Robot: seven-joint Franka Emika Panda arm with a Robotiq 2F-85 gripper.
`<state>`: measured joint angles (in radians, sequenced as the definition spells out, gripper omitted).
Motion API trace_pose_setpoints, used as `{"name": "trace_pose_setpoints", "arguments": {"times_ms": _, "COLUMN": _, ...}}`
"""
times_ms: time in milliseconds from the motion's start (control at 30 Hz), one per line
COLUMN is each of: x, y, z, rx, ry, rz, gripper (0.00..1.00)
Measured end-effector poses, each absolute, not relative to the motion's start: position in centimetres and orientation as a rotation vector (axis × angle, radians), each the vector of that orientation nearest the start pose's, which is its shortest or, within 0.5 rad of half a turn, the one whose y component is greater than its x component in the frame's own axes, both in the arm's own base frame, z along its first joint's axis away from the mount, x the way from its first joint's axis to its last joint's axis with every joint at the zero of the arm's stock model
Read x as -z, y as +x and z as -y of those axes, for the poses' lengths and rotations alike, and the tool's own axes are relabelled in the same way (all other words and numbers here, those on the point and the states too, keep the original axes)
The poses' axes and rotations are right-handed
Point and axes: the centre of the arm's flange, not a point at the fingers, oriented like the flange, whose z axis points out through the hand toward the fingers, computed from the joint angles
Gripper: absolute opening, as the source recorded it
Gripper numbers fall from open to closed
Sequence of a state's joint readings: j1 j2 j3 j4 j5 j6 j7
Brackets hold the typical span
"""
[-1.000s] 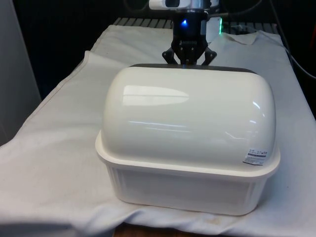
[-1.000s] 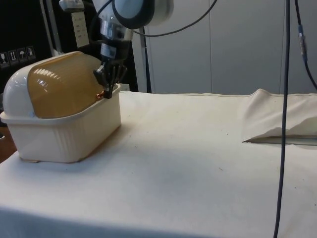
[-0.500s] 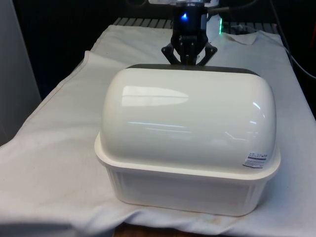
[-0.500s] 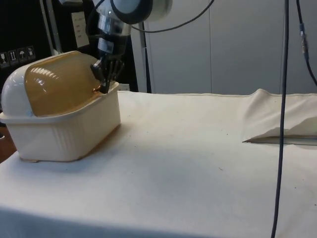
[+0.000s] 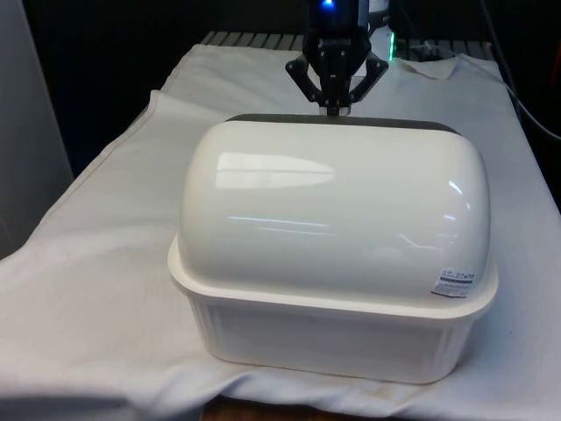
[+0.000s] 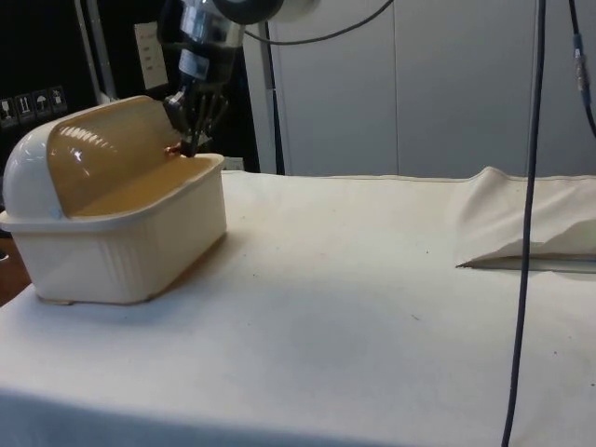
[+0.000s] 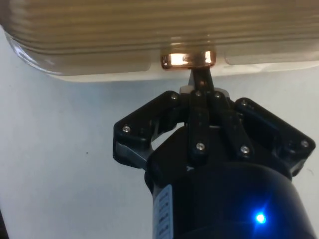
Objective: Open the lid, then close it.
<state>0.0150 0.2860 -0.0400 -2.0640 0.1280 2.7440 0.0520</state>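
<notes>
A cream bread box (image 5: 333,338) stands on the white cloth, its white domed back (image 5: 333,202) towards the front view. In the side view its amber translucent roll lid (image 6: 98,154) is rolled partway up, leaving the box mouth (image 6: 140,191) uncovered below it. My gripper (image 6: 189,147) is at the lid's lower edge, above the box's far rim (image 6: 209,166). In the wrist view the gripper (image 7: 200,75) is shut, its tips against the edge of the small copper handle (image 7: 188,59) of the ribbed lid (image 7: 149,30). From the front, the gripper (image 5: 334,105) rises just behind the dome's top.
The box sits close to the table's near edge in the front view. A raised fold of cloth (image 6: 521,228) lies at the side view's right. A dark cable (image 6: 526,186) hangs down in front of it. Bare cloth (image 6: 354,279) stretches beside the box.
The gripper has gone up and back over the box with its shut tips pushing against the handle. The lid has rolled further up, and the gap over the box mouth has widened.
</notes>
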Motion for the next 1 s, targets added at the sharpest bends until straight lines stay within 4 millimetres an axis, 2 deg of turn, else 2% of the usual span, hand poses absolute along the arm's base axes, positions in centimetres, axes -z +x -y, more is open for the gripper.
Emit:
{"name": "trace_pose_setpoints", "arguments": {"times_ms": 767, "x": -37.9, "y": 65.0, "z": 2.4, "rx": 0.716, "ry": -2.969, "rz": -0.281, "gripper": 0.0}}
{"name": "trace_pose_setpoints", "arguments": {"times_ms": 1000, "x": -38.8, "y": 67.1, "z": 2.6, "rx": 0.757, "ry": -2.956, "rz": -0.284, "gripper": 0.0}}
